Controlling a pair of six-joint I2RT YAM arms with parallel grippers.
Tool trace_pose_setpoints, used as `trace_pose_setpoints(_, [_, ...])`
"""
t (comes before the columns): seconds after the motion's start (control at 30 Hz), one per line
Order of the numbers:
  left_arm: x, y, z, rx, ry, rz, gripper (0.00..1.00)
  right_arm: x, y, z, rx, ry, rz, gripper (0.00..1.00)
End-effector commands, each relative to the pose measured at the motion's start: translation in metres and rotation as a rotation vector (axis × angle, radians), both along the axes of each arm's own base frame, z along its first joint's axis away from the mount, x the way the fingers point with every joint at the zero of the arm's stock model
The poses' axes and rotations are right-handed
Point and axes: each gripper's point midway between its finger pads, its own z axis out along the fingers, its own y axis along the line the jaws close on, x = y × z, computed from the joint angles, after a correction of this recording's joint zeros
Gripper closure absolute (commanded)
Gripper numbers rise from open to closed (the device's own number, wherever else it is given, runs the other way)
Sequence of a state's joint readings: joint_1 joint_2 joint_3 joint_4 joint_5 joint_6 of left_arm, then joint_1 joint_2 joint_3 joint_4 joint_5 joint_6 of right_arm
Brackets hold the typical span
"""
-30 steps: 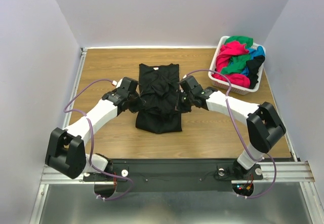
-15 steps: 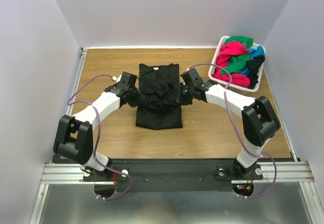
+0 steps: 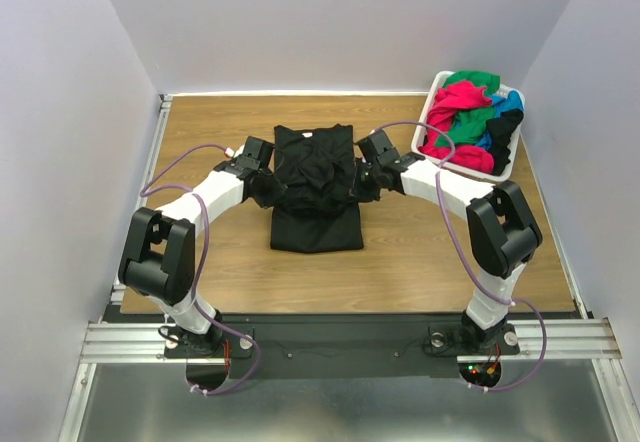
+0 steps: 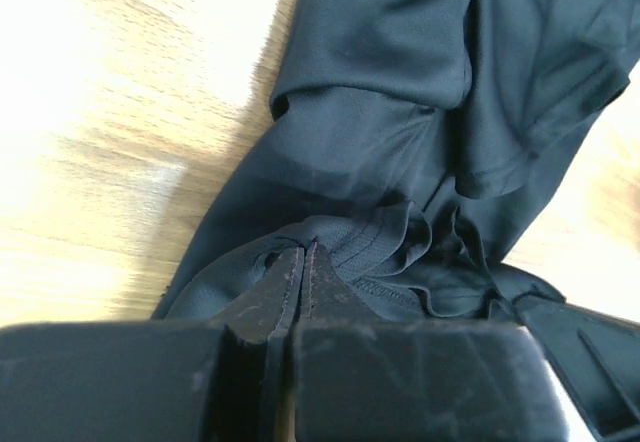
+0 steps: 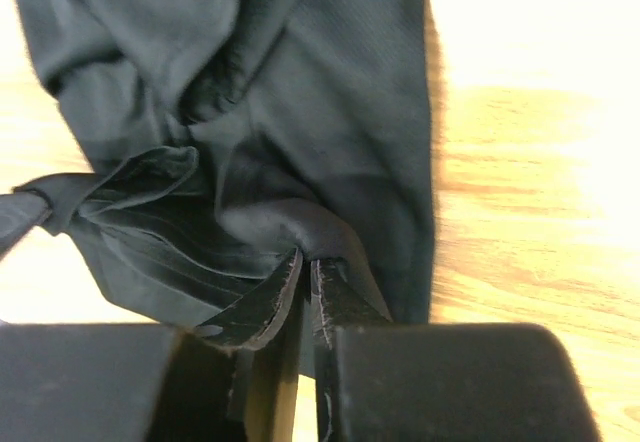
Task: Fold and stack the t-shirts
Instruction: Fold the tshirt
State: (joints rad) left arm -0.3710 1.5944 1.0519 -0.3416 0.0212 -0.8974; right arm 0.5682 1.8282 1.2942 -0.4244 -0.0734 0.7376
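Mid-fold at bench (image 3: 420,252) centre, both jaws seem pinched shut on the black shirt (image 3: 315,227); next, lay it evenly.

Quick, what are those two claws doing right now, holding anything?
Left gripper: jaws shut, pinching the black t-shirt at its edge.
Right gripper: jaws shut, pinching the same shirt's opposite edge.

Overhead plus close wrist-views; shared t-shirt (image 3: 315,187)
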Motion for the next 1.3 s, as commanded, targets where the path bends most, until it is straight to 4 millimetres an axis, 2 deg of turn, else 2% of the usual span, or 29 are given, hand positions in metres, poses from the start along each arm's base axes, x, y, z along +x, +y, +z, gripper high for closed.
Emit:
trace_pose_setpoints(0.0, [0.015,0.011,0.021,0.040,-0.051,0.036,0.71,0.023,0.004,0.028,0.016,-0.095,-0.005,0.82])
trace_pose_setpoints(0.1, [0.015,0.016,0.036,0.052,-0.092,0.056,0.27,0.020,0.004,0.040,0.034,-0.114,0.002,0.69])
trace_pose_setpoints(0.13, [0.015,0.017,0.039,0.053,-0.102,0.059,0.08,0.019,0.003,0.043,0.036,-0.119,0.004,0.57])
trace_pose_setpoints(0.17, [0.012,0.019,0.041,0.053,-0.109,0.065,0.01,0.014,0.001,0.046,0.040,-0.124,0.008,0.51])
trace_pose_setpoints(0.23, [0.009,0.024,0.053,0.052,-0.144,0.074,0.01,0.005,-0.001,0.049,0.047,-0.123,0.031,0.40])
trace_pose_setpoints(0.27, [0.003,0.026,0.050,0.053,-0.139,0.077,0.01,0.001,-0.002,0.050,0.053,-0.121,0.038,0.38])
trace_pose_setpoints(0.3, [-0.002,0.029,0.057,0.049,-0.157,0.084,0.01,-0.010,-0.005,0.048,0.058,-0.109,0.059,0.27])
trace_pose_setpoints(0.33, [-0.006,0.031,0.057,0.050,-0.161,0.086,0.01,-0.016,-0.006,0.049,0.067,-0.106,0.070,0.24])
trace_pose_setpoints(0.37, [-0.016,0.035,0.048,0.057,-0.141,0.084,0.01,-0.022,-0.006,0.050,0.073,-0.104,0.083,0.21])
trace_pose_setpoints(0.4, [-0.023,0.039,0.052,0.057,-0.155,0.096,0.01,-0.033,-0.009,0.050,0.072,-0.104,0.098,0.13])
trace_pose_setpoints(0.43, [-0.029,0.042,0.050,0.060,-0.152,0.101,0.01,-0.039,-0.008,0.050,0.068,-0.109,0.110,0.12])
trace_pose_setpoints(0.47, [-0.040,0.047,0.039,0.069,-0.129,0.108,0.01,-0.045,-0.009,0.048,0.063,-0.109,0.119,0.12])
trace_pose_setpoints(0.53, [-0.052,0.049,0.043,0.043,-0.150,0.108,0.01,-0.062,-0.004,0.039,0.065,-0.082,0.148,0.10])
trace_pose_setpoints(0.6, [-0.070,0.050,0.026,0.032,-0.120,0.091,0.01,-0.073,-0.002,0.030,0.063,-0.054,0.164,0.09])
trace_pose_setpoints(0.67, [-0.078,0.046,0.027,-0.011,-0.145,0.067,0.01,-0.085,-0.003,0.019,0.050,-0.025,0.154,0.08])
trace_pose_setpoints(0.7, [-0.088,0.047,0.012,-0.012,-0.121,0.062,0.01,-0.094,-0.010,0.007,0.036,0.001,0.146,0.08])
trace_pose_setpoints(0.73, [-0.089,0.043,0.015,-0.043,-0.139,0.048,0.01,-0.096,-0.013,0.004,0.033,0.008,0.123,0.09])
trace_pose_setpoints(0.77, [-0.094,0.044,0.005,-0.039,-0.128,0.044,0.02,-0.101,-0.019,-0.003,0.020,0.020,0.112,0.10])
trace_pose_setpoints(0.8, [-0.094,0.033,0.008,-0.097,-0.139,0.004,0.03,-0.102,-0.021,-0.004,0.017,0.021,0.102,0.11])
trace_pose_setpoints(0.87, [-0.095,0.026,0.003,-0.129,-0.144,-0.018,0.11,-0.105,-0.023,-0.008,0.021,0.033,0.079,0.15])
trace_pose_setpoints(0.93, [-0.096,0.017,-0.009,-0.164,-0.129,-0.052,0.16,-0.110,-0.024,-0.013,0.038,0.044,0.069,0.19])
trace_pose_setpoints(0.97, [-0.098,0.016,-0.018,-0.163,-0.100,-0.061,0.21,-0.111,-0.024,-0.014,0.044,0.045,0.067,0.20])
trace_pose_setpoints(1.03, [-0.097,0.010,-0.022,-0.176,-0.094,-0.089,0.25,-0.113,-0.023,-0.017,0.057,0.048,0.065,0.22])
trace_pose_setpoints(1.1, [-0.094,0.009,-0.025,-0.172,-0.086,-0.100,0.30,-0.112,-0.021,-0.018,0.066,0.050,0.067,0.28])
trace_pose_setpoints(1.13, [-0.094,0.008,-0.031,-0.165,-0.072,-0.108,0.40,-0.113,-0.019,-0.020,0.070,0.057,0.068,0.29])
trace_pose_setpoints(1.2, [-0.094,0.009,-0.038,-0.148,-0.049,-0.114,0.48,-0.112,-0.017,-0.023,0.077,0.066,0.072,0.30])
trace_pose_setpoints(1.23, [-0.096,0.010,-0.041,-0.146,-0.038,-0.112,0.58,-0.114,-0.017,-0.027,0.074,0.078,0.071,0.33])
trace_pose_setpoints(1.27, [-0.097,0.010,-0.043,-0.143,-0.031,-0.109,0.61,-0.114,-0.017,-0.029,0.073,0.083,0.072,0.34])
